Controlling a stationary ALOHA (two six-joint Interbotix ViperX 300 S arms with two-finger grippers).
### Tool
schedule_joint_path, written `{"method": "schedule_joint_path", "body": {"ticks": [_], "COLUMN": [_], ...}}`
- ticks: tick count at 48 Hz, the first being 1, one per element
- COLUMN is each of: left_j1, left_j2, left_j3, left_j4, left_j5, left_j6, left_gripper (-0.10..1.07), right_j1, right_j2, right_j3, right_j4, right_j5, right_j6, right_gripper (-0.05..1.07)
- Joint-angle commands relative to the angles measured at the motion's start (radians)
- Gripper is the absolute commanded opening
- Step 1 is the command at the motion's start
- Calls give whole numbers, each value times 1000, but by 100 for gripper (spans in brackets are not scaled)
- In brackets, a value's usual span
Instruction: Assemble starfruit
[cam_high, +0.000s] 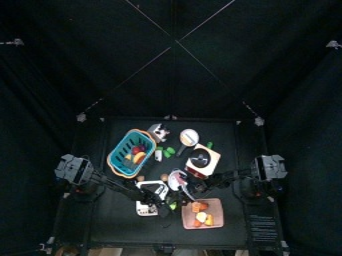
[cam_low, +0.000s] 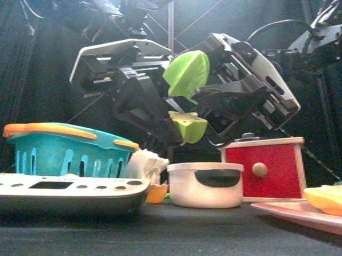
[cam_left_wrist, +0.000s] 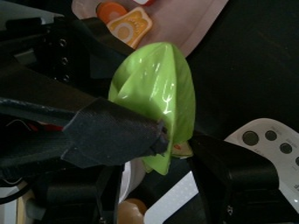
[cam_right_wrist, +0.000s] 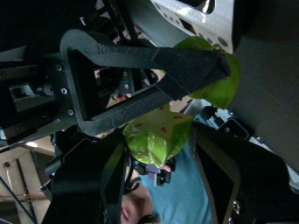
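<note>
Toys stand along the table's front in the front view: a white scale (cam_low: 60, 192) on the left and a pink plate (cam_low: 297, 210) on the right. Just behind them sit a white pot (cam_low: 205, 186), a red box (cam_low: 263, 168) and a blue basket (cam_low: 64, 150).

Behind those, up in the air, the two arms meet. The upper starfruit piece (cam_low: 187, 72) is yellow-green. Its long side stands nearly upright, with its tip leaning toward the right arm. The lower starfruit piece (cam_low: 191, 127) hangs just under it, pointing down.

The left gripper (cam_low: 144, 98) is spread wide, and I think it clamps the lower piece. The right gripper (cam_low: 221, 102) grips the upper piece between its jaws.
</note>
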Motion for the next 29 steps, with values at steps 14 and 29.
{"method": "schedule_joint_path", "body": {"ticks": [14,29], "left_j1": [3,2], "left_j2": [-54,-55], "left_j3": [-40,-48], "left_j4": [41,41], "left_j5": [31,34], "left_j6": [-2,-2], "left_gripper": [70,70], "right_j1": [12,14], "right_j2": [-18,-23], "right_j3": [-11,-6], "right_j4": [58,95], "right_j5": [-9,-9], "right_j6": [-2,3], "right_gripper": [64,64]}}
